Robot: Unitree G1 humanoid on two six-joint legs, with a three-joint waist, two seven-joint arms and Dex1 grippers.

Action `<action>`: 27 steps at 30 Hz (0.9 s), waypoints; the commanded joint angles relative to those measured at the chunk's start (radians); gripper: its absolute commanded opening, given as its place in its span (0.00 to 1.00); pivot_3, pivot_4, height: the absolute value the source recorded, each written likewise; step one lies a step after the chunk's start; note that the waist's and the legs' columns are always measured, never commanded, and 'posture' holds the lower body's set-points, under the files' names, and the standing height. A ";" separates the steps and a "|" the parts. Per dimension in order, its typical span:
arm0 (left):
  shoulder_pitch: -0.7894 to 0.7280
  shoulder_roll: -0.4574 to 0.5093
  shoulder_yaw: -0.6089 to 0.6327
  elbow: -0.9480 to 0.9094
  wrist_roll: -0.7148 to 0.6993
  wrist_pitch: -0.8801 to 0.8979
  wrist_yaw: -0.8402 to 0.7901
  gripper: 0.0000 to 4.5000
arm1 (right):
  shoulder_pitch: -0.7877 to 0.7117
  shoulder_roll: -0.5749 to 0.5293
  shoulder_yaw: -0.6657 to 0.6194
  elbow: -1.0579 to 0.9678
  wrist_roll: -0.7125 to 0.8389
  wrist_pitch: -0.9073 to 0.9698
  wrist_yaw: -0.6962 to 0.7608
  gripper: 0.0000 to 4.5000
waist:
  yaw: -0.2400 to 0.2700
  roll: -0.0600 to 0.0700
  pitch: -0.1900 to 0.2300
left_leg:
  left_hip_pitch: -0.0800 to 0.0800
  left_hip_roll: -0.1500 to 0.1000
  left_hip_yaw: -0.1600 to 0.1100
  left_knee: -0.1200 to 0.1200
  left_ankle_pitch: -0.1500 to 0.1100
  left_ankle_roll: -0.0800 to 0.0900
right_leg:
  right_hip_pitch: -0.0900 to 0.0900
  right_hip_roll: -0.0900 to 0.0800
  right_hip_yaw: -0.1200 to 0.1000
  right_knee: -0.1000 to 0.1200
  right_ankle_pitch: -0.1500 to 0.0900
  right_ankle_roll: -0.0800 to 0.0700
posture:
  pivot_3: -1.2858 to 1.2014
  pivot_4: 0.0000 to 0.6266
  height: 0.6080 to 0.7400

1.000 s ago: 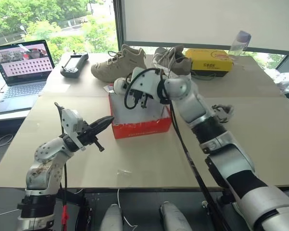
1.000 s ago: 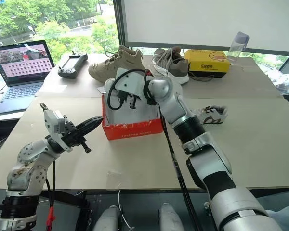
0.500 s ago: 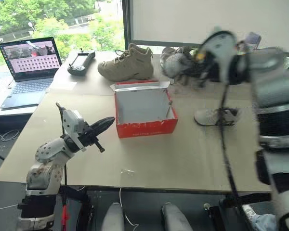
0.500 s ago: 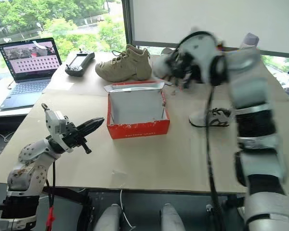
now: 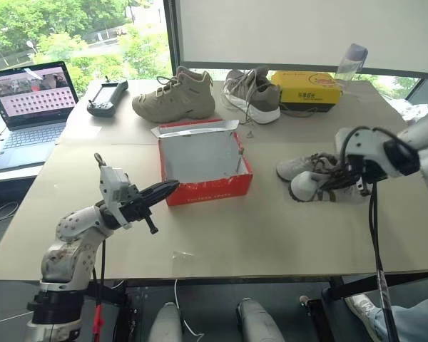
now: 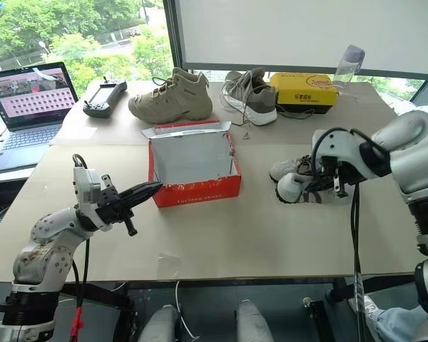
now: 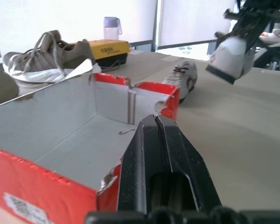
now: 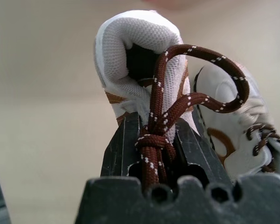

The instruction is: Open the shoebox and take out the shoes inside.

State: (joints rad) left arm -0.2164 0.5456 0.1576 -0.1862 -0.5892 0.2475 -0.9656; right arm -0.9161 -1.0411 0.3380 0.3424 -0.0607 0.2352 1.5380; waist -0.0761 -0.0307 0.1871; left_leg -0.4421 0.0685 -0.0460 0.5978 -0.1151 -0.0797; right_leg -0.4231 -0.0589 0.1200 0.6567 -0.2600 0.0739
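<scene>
The right gripper [image 6: 319, 187], pinching a small white, brown-laced shoe [image 8: 144, 70], should lower it beside its mate [image 6: 289, 167] before releasing; left gripper [image 5: 165, 191] stays pressed together near the empty red cardboard shoebox [image 5: 208, 187].

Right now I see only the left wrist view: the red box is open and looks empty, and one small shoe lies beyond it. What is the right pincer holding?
Observer: The right pincer is shut on the second shoe, gripping it at the brown lace.
Operator: Where is that shoe, compared with the first one?
Observer: Just in front of the first shoe, to the right of the shoebox. I cannot tell whether it touches the table.
Operator: Is there anything far on the left side?
Observer: Yes, an open laptop stands at the far left, well away from the box.
</scene>
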 commanded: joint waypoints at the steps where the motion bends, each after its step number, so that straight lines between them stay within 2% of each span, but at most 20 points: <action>1: -0.012 0.026 0.010 -0.031 -0.028 0.011 -0.033 0.00 | -0.084 0.056 0.038 0.176 -0.107 -0.142 -0.068 0.06 | 0.000 0.000 0.000 | 0.000 0.000 0.001 0.000 0.000 0.000 | 0.000 0.000 0.001 0.000 0.000 0.000 | 0.52 0.24 0.79; 6: -0.017 0.032 0.012 -0.022 -0.024 0.013 -0.046 0.00 | -0.133 0.129 0.074 0.356 -0.182 -0.245 -0.109 0.06 | 0.006 0.001 0.001 | -0.001 0.000 0.001 -0.001 0.000 0.000 | -0.001 0.000 0.001 0.000 0.002 0.004 | 0.52 0.24 0.79; 8: -0.014 0.031 0.014 -0.023 -0.021 0.011 -0.045 0.00 | -0.150 0.156 0.077 0.423 -0.208 -0.260 -0.143 0.28 | 0.006 0.001 0.001 | -0.001 0.000 0.001 -0.002 0.000 0.000 | 0.000 0.000 0.000 -0.001 0.002 0.004 | 0.52 0.24 0.79; 9: -0.013 0.030 0.015 -0.025 -0.020 0.010 -0.043 0.00 | -0.159 0.165 0.077 0.455 -0.221 -0.262 -0.156 0.32 | 0.006 0.001 0.001 | -0.001 0.000 0.001 -0.002 0.000 0.000 | 0.000 0.000 0.001 -0.001 0.002 0.004 | 0.52 0.24 0.79; 15: -0.005 0.028 0.016 -0.036 -0.020 0.011 -0.034 0.00 | -0.191 0.182 0.066 0.541 -0.268 -0.335 -0.224 0.80 | 0.006 0.001 0.001 | 0.001 0.000 0.001 0.000 0.000 0.000 | 0.002 0.000 0.001 0.000 0.002 0.004 | 0.52 0.24 0.79; 27: -0.016 0.031 0.016 -0.019 -0.018 0.008 -0.036 0.00 | -0.247 0.118 -0.023 0.400 -0.221 -0.281 -0.138 0.80 | 0.005 0.001 0.001 | 0.000 0.000 0.001 0.000 0.000 0.000 | 0.001 0.000 0.001 0.001 0.002 0.004 | 0.52 0.24 0.79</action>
State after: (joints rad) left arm -0.2190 0.5673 0.1601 -0.1861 -0.5956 0.2652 -0.9961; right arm -1.1263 -0.8972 0.3605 0.7857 -0.3019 -0.0578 1.3934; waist -0.0711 -0.0293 0.1883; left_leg -0.4417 0.0684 -0.0451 0.5976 -0.1150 -0.0799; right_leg -0.4223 -0.0587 0.1209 0.6579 -0.2578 0.0777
